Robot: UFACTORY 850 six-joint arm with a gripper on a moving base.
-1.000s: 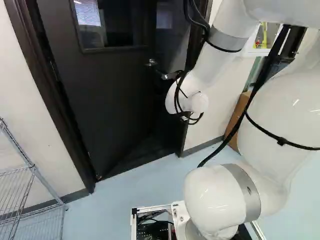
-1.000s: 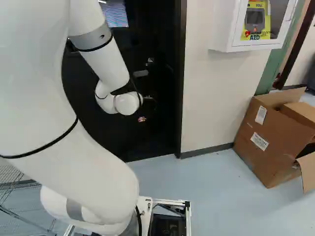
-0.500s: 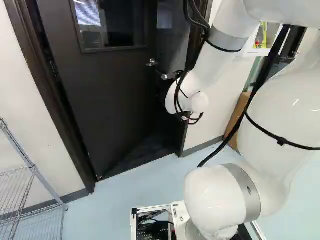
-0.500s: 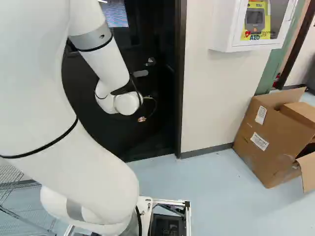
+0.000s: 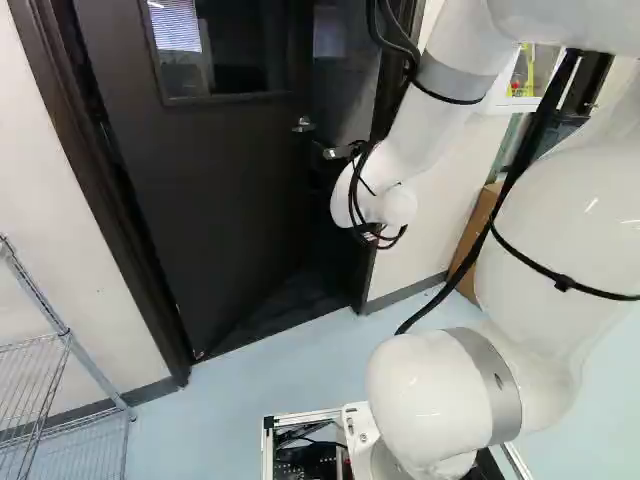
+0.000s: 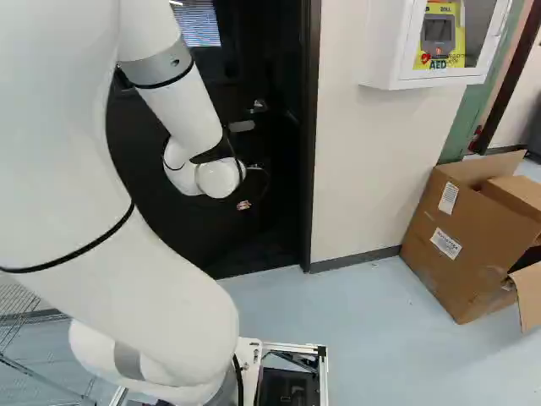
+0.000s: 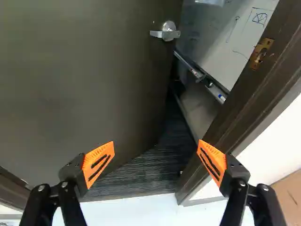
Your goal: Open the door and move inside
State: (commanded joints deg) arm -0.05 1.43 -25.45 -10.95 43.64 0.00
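Opening: you've got the door (image 5: pixel 230 210) ajar, swung away from you, with a dark gap between its handle edge and the door frame (image 7: pixel 242 103).
Tight side: one of your fingers (image 6: pixel 244 205) lines up with the frame's inner edge, below the strike plate (image 7: pixel 261 52); whether it touches, you can't tell from here.
Floor room: pale floor (image 5: pixel 230 385) runs from your base to the threshold; the wire rack (image 5: pixel 65 335) stands to the left, the cardboard box (image 6: pixel 461 237) well off to the right.
Change: nothing visible shifts against the last frames; base, arm and door all hold position.
Fingers: spread wide apart in the wrist view, nothing gripped between them, dark flooring (image 7: pixel 150 167) showing in the gap.
Door: dark, windowed, its silver lever handle (image 7: pixel 167 33) ahead of you, clear of both fingertips.
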